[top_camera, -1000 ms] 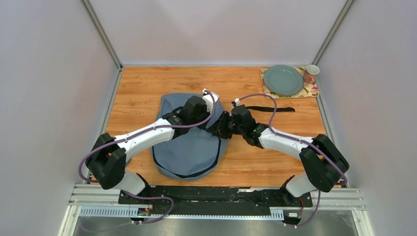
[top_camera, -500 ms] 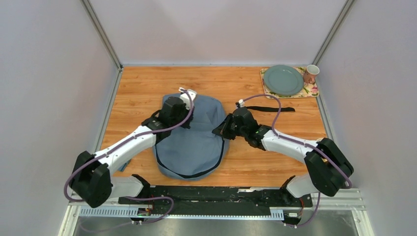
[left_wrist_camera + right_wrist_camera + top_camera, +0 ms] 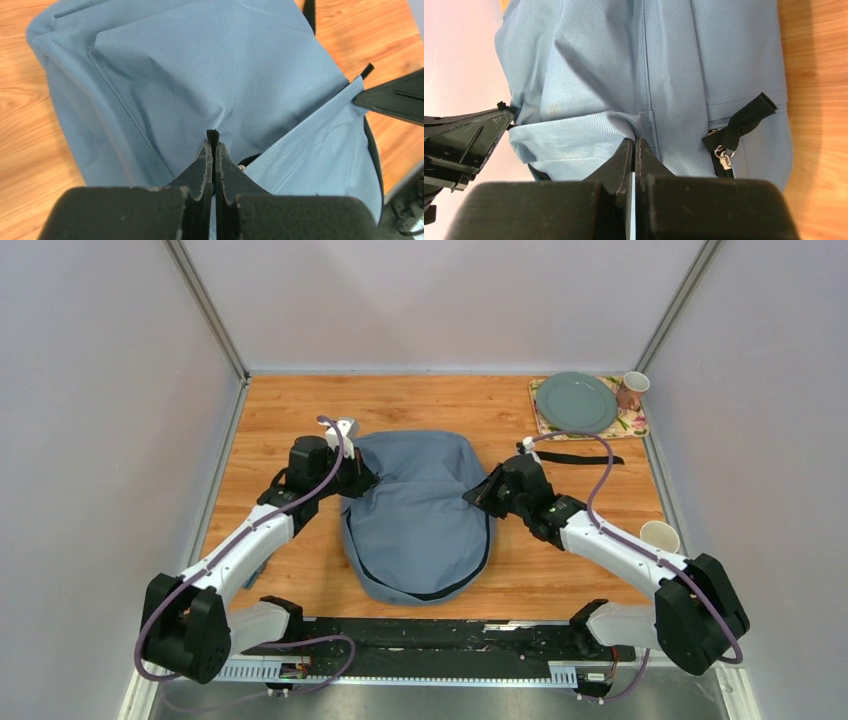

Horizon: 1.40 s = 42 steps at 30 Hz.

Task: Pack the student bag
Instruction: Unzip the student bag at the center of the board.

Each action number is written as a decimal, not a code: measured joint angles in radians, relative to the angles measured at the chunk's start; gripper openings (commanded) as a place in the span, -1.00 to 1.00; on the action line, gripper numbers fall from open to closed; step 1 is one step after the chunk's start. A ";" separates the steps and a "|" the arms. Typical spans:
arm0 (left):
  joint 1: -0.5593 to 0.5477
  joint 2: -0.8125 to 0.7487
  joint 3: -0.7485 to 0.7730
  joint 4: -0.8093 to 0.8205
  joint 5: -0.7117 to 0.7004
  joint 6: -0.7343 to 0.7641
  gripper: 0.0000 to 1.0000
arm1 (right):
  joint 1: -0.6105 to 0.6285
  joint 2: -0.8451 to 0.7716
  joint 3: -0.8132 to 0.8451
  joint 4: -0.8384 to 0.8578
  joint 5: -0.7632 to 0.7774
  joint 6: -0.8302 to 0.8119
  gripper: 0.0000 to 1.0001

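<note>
We see the bag lying flat mid-desk, rounded end toward the arm bases, between the two tools.

Left tool is at the bag's left edge, fingers pressed together on a small black tab. In the left wrist view the end of the tab pokes out just past the tips; we can't tell what the tab belongs to.

Right tool is at the bag's right edge, clamped on a fold of fabric, with a sliver of cloth showing between the fingers in the right wrist view. Just beside that grip is a zip pull with a black tab.

A dark zip runs round the bag's near end. A black strap trails on the desk off the bag's far right.

Far right corner: plate on a flowered mat, mug at the mat's far right corner. A pale cup sits near the right edge, by the right arm.
</note>
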 measured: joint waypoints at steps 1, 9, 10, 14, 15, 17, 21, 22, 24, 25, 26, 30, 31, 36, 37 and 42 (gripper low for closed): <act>0.000 0.015 0.002 0.014 0.027 -0.013 -0.92 | -0.010 -0.014 0.000 -0.019 0.009 -0.008 -1.00; 0.025 0.066 0.028 0.045 0.078 -0.042 0.61 | -0.091 -0.079 0.003 -0.136 0.054 -0.109 -0.26; 0.029 0.052 0.025 0.043 0.061 -0.046 0.61 | -0.100 -0.079 0.008 -0.154 0.044 -0.129 -0.20; 0.039 -0.053 -0.012 0.022 -0.010 -0.037 0.61 | -0.096 -0.095 0.036 -0.206 -0.002 -0.182 0.03; 0.041 -0.087 -0.026 0.014 -0.028 -0.036 0.62 | -0.089 -0.112 0.043 -0.220 -0.008 -0.193 0.05; 0.061 -0.155 -0.063 0.003 -0.066 -0.035 0.62 | -0.079 -0.150 0.057 -0.246 -0.013 -0.212 0.05; 0.145 -0.257 -0.151 -0.042 -0.161 -0.068 0.62 | -0.057 -0.210 0.123 -0.286 -0.023 -0.253 0.06; 0.165 -0.282 -0.171 -0.062 -0.185 -0.082 0.62 | -0.051 -0.213 0.145 -0.293 -0.027 -0.262 0.06; 0.212 -0.343 -0.206 -0.113 -0.246 -0.115 0.63 | -0.038 -0.211 0.186 -0.301 -0.039 -0.281 0.06; 0.226 -0.365 -0.214 -0.129 -0.273 -0.129 0.63 | -0.031 -0.204 0.205 -0.304 -0.046 -0.291 0.06; 0.245 -0.394 -0.222 -0.152 -0.307 -0.143 0.63 | -0.020 -0.192 0.227 -0.307 -0.055 -0.300 0.06; 0.329 -0.484 -0.234 -0.213 -0.399 -0.196 0.63 | 0.043 -0.097 0.323 -0.313 -0.095 -0.333 0.07; 0.359 -0.492 -0.234 -0.227 -0.401 -0.209 0.64 | 0.062 -0.067 0.349 -0.310 -0.104 -0.340 0.06; 0.519 -0.473 -0.252 -0.280 -0.409 -0.277 0.64 | 0.173 0.123 0.505 -0.319 -0.144 -0.379 0.06; 0.555 -0.462 -0.261 -0.289 -0.399 -0.293 0.64 | 0.189 0.161 0.540 -0.327 -0.153 -0.388 0.06; 0.752 -0.433 -0.292 -0.368 -0.381 -0.348 0.65 | 0.263 0.335 0.698 -0.360 -0.198 -0.429 0.07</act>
